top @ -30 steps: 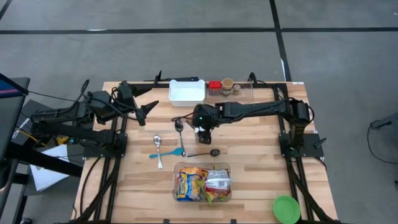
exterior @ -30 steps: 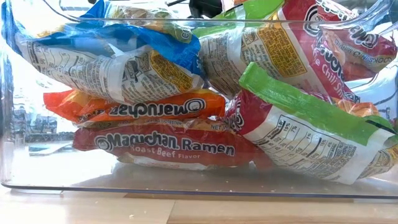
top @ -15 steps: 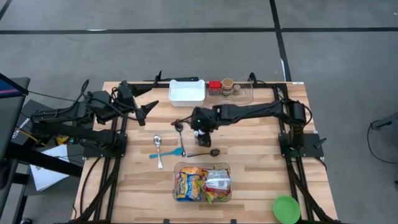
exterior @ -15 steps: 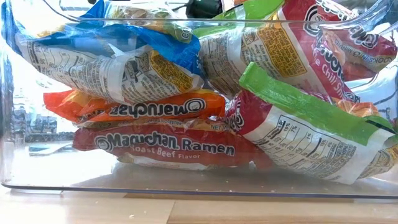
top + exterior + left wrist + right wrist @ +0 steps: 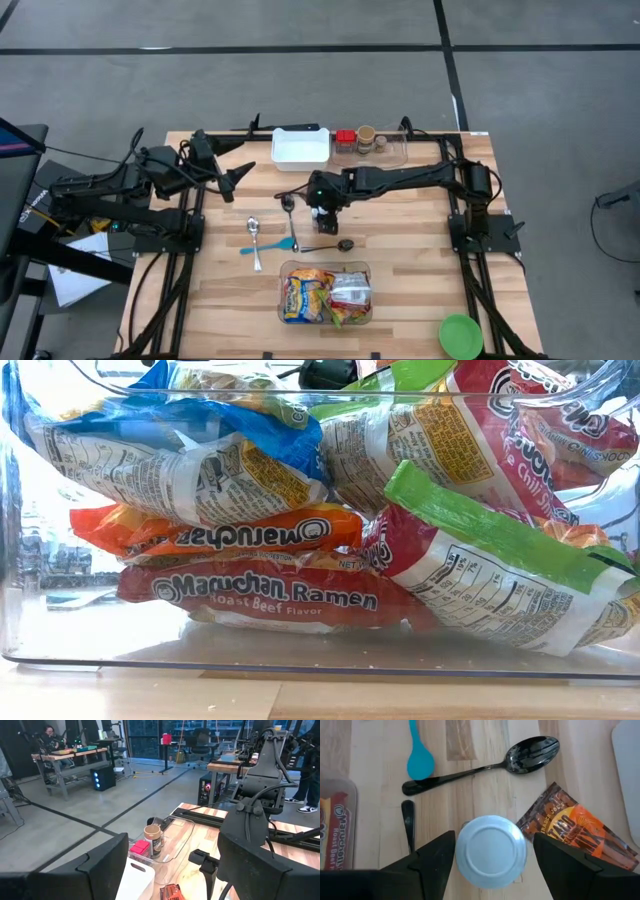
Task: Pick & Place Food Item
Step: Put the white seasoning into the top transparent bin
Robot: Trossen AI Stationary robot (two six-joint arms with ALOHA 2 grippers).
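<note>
**Right gripper poised over a round can**

Right gripper (image 5: 490, 851) hangs directly above a small round can with a pale, smooth, flat lid (image 5: 491, 851), fingers spread on either side, nothing grasped yet. A crinkly brown-and-orange foil packet (image 5: 570, 832) lies just beside the can, a glossy black spoon (image 5: 485, 766) beyond. Being round, the can has no long axis to suit. Left gripper (image 5: 238, 176) waits open, well apart.

Readable in the low view: "Maruchan Ramen" and "Roast Beef Flavor" on the red packet (image 5: 270, 595) at the bottom of the clear bin (image 5: 320, 660). Same brand, "Maruchan", upside down on the orange packet (image 5: 215, 528) just above. In the right wrist view, "Roast" on a red packet (image 5: 337, 827) behind the bin wall; "Maruchan" and "Beef" are legible there too.
</note>
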